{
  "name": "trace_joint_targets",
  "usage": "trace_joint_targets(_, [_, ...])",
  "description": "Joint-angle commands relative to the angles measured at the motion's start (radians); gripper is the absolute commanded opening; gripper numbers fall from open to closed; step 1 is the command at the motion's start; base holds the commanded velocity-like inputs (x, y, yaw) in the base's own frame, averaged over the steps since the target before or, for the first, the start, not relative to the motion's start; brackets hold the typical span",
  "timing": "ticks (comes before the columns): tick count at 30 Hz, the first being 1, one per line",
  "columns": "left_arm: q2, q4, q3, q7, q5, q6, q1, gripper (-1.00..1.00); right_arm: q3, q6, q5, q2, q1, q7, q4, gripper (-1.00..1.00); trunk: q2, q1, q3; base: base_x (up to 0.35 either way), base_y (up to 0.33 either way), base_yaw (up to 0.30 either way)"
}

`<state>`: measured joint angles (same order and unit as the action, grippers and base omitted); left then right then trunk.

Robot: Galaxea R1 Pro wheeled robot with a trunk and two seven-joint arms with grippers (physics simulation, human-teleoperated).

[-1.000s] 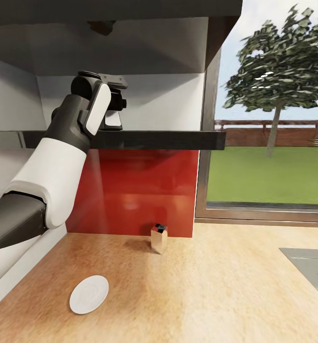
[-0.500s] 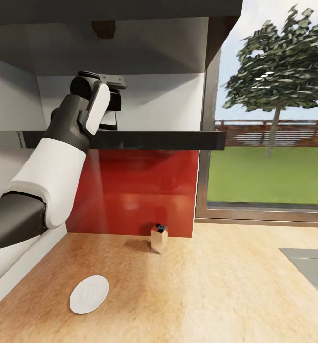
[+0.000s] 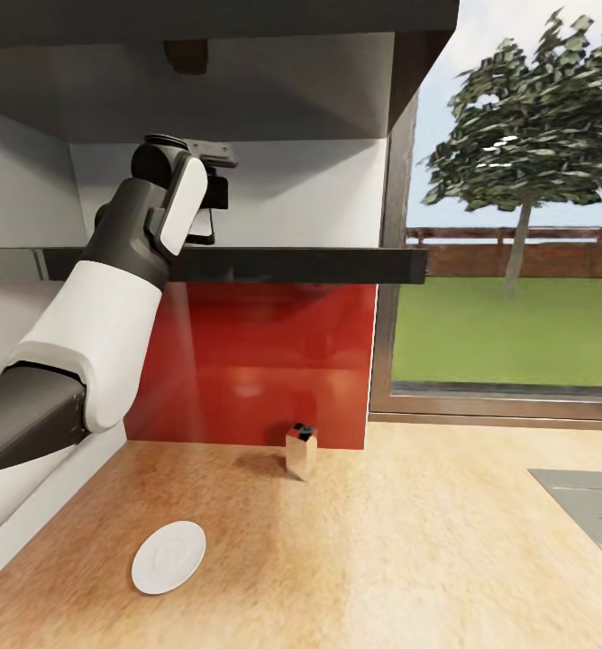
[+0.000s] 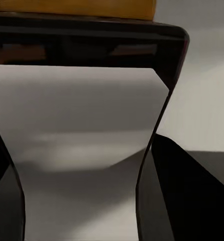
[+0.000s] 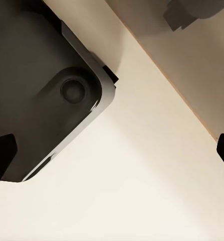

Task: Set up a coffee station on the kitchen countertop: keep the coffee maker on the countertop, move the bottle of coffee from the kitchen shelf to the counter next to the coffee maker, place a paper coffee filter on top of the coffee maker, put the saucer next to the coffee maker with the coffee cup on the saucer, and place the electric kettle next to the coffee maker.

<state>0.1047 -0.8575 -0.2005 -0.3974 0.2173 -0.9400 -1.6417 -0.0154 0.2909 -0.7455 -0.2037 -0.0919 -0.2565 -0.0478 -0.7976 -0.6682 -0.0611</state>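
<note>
My left arm reaches up to the thin dark kitchen shelf (image 3: 292, 264), and my left gripper (image 3: 208, 213) sits just above the board. In the left wrist view the bottle of coffee (image 4: 77, 125) is very close: white label, dark shoulder, yellow cap. A dark finger (image 4: 192, 201) presses against each side of its waist, so the gripper is shut on it. The white saucer (image 3: 168, 557) lies on the wood-grain kitchen countertop (image 3: 409, 550) at front left. My right gripper (image 5: 112, 155) is open, its tips at the picture's edges, over a pale floor.
A small tan box with a black top (image 3: 301, 452) stands against the red backsplash. A grey inset panel (image 3: 589, 509) lies in the counter at right. Dark wall cabinets hang just above the shelf. A large window is at right.
The left gripper has shifted slightly up and to the left with the bottle. A brownish reflection on the cabinet underside has grown and moved left. The saucer and box have not moved.
</note>
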Motion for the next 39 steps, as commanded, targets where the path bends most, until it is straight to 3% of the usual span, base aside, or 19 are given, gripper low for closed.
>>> trace_joint_targets(1, [0.000, -0.001, -0.002, -0.008, 0.008, -0.003, -0.001, -1.00, -0.001, 0.005, 0.002, 0.000, -0.002, -0.001, -0.003, 1.00, -0.001, 0.000, -0.002, 0.000, 0.000, 0.000])
trace_joint_targets(25, [0.005, -0.036, -0.002, -0.009, 0.008, -0.001, -0.001, -1.00, -0.001, 0.005, 0.002, 0.000, -0.002, -0.001, -0.003, 1.00, -0.001, 0.000, -0.002, -0.003, 0.000, 0.000])
trace_joint_targets(39, [0.006, -0.038, -0.002, -0.009, 0.008, 0.000, -0.001, -1.00, -0.001, 0.005, 0.002, 0.000, -0.002, -0.001, -0.003, 1.00, -0.001, 0.000, -0.002, -0.287, 0.000, 0.000])
